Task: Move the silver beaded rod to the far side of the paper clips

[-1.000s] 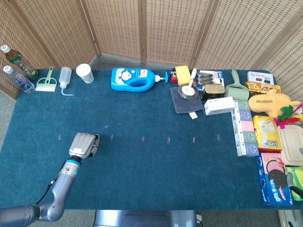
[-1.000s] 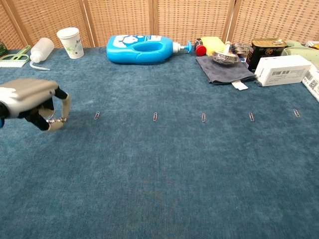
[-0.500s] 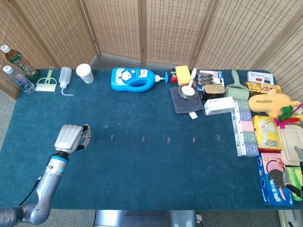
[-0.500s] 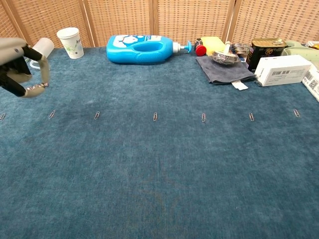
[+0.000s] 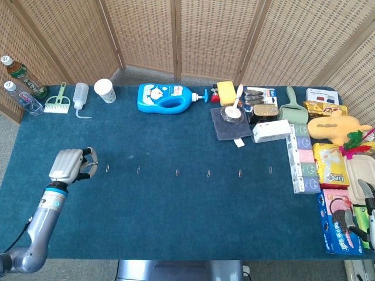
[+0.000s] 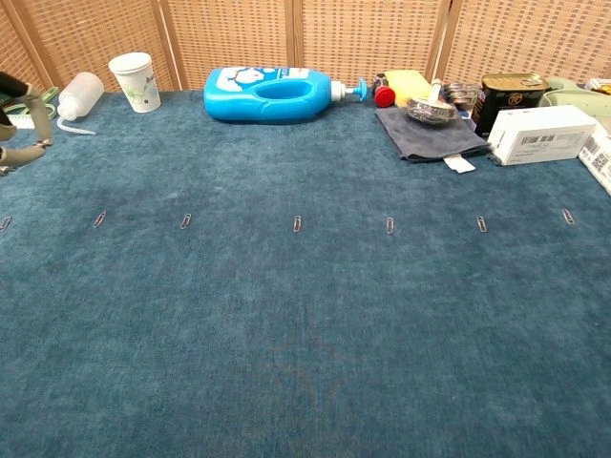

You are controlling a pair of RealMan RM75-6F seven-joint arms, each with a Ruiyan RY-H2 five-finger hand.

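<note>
Curling my left hand (image 5: 69, 165) around what I took to be the silver beaded rod (image 6: 11, 168), I hovered at the left end of the paper clips (image 5: 177, 171); the right hand (image 5: 368, 206) barely showed, its state unclear. I judged this the carry step: next, set it down beyond the row. The rod's axis I could not tell.

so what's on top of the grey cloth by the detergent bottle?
On the grey cloth sits a round steel-wool scrubber with a white handle. A white tag lies at the cloth's near edge.
</note>
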